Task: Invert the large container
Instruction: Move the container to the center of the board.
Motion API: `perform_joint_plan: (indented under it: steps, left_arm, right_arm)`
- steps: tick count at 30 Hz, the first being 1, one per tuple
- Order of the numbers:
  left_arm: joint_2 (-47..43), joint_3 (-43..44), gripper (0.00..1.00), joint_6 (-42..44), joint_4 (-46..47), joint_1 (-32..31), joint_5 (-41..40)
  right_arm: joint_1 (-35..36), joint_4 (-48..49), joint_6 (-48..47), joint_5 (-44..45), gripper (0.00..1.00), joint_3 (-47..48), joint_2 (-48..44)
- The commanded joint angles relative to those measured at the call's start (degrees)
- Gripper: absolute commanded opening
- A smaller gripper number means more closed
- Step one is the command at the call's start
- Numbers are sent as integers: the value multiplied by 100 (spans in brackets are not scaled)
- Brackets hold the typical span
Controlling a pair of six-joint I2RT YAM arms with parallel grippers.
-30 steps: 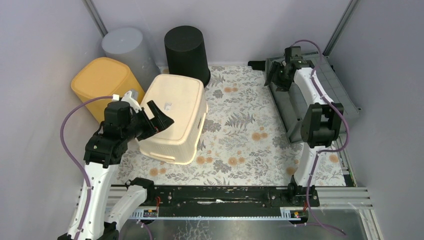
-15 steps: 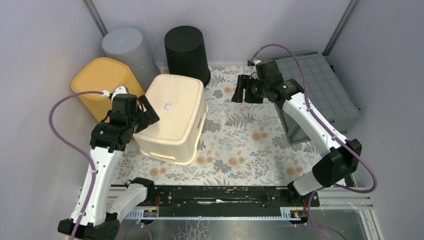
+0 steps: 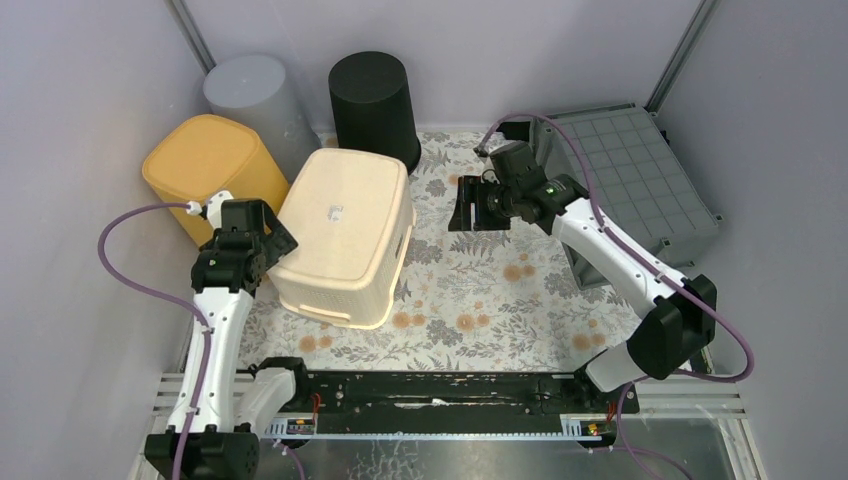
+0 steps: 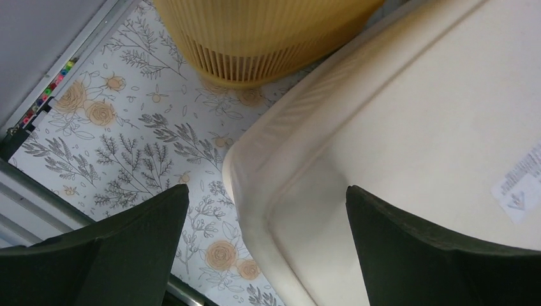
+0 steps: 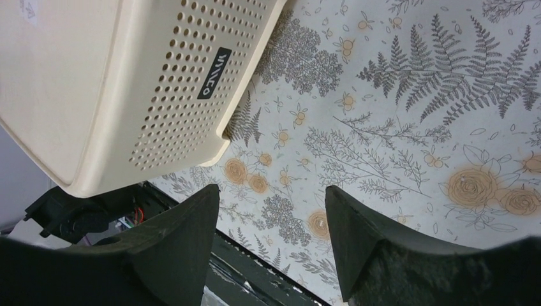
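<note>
A large cream perforated basket point(image 3: 345, 235) stands bottom-up on the flowered mat, a white label on its base. My left gripper point(image 3: 265, 232) is open at the basket's near left corner, one finger over the mat and one over the base. In the left wrist view the basket point(image 4: 415, 127) fills the right side, and the gripper point(image 4: 268, 242) holds nothing. My right gripper point(image 3: 468, 205) is open and empty above the mat, right of the basket. The right wrist view shows the basket's holed side point(image 5: 96, 83) ahead of the gripper point(image 5: 273, 248).
A yellow bin point(image 3: 205, 160), a grey bin point(image 3: 255, 100) and a black bin point(image 3: 373, 100) stand bottom-up behind the basket. The yellow bin also shows in the left wrist view point(image 4: 268, 32). A dark grey crate point(image 3: 640, 170) leans at the right wall. A metal rail point(image 3: 430, 390) runs along the near edge.
My right arm has swung from the grey crate to the middle of the mat, toward the basket. My left gripper has drawn back off the basket's top to its left corner.
</note>
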Motion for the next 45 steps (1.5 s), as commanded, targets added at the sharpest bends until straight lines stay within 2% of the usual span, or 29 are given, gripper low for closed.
perform_joint_plan:
  steps: [1, 3, 7, 11, 15, 20, 26, 32, 38, 45]
  left_arm:
    - [-10, -290, 100, 252, 783, 424, 491]
    - [80, -440, 100, 238, 900, 447, 733]
    - [49, -840, 99, 107, 1594, 447, 1835]
    - [365, -854, 97, -64, 2117, 391, 2559]
    - [697, -748, 97, -228, 2575, -76, 2637]
    - [1518, -486, 97, -526, 3212, -1120, 2326]
    - [2703, 187, 97, -705, 3805, -1980, 2081]
    - [4111, 1448, 97, -535, 4087, -2504, 2072]
    - [5282, 2788, 98, -323, 4198, -2594, 2264]
    - [5636, 3557, 99, 102, 4292, -2598, 2652]
  right_arm:
    - [67, 156, -8, -111, 69, -188, -381]
    - [70, 173, -7, -100, 69, -284, -471]
    - [71, 171, 32, -122, 69, -378, -628]
    - [91, 76, 67, -166, 69, -366, -737]
    - [110, -65, 78, -127, 69, -314, -888]
    - [127, -285, 93, -124, 69, -202, -1119]
    - [138, -588, 122, -89, 69, -137, -1432]
    - [154, -761, 231, -269, 68, -314, -1776]
    - [173, -938, 271, -369, 68, -752, -2123]
    - [336, -902, 420, -564, 67, -1131, -2426]
